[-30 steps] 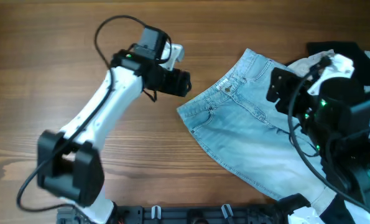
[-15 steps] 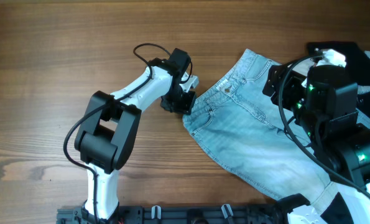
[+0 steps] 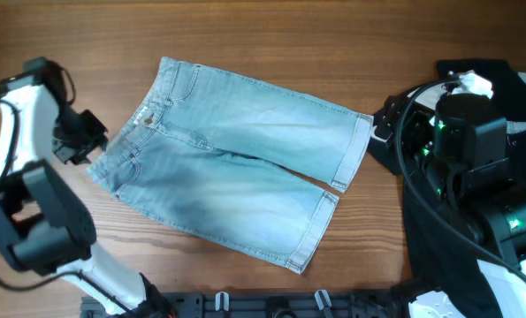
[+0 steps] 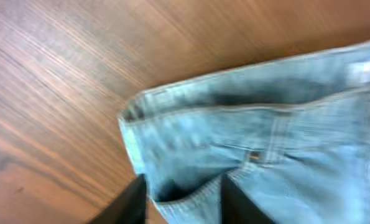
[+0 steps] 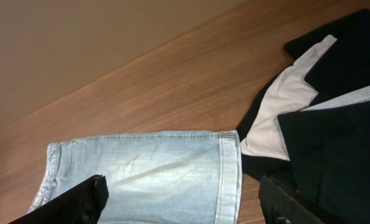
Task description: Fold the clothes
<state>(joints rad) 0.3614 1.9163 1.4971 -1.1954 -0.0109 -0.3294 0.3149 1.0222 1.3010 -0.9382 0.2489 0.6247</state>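
Observation:
The pale blue denim shorts lie spread flat across the middle of the wooden table, waistband to the left and hemmed legs to the right. My left gripper is at the waistband's left corner. In the left wrist view its fingers are partly open at a raised fold of the shorts at the pocket edge. My right gripper is open and empty, hovering just beyond the upper leg's hem. In the right wrist view its fingers stand wide apart above that leg.
A black-and-white garment lies bunched at the right edge, under and beside my right arm; it also shows in the right wrist view, touching the leg hem. Bare wood runs along the far side and the left.
The shorts have been pulled left, from the right side to the middle, and now lie spread flat. My left gripper moved left with the waistband. The right arm barely moved.

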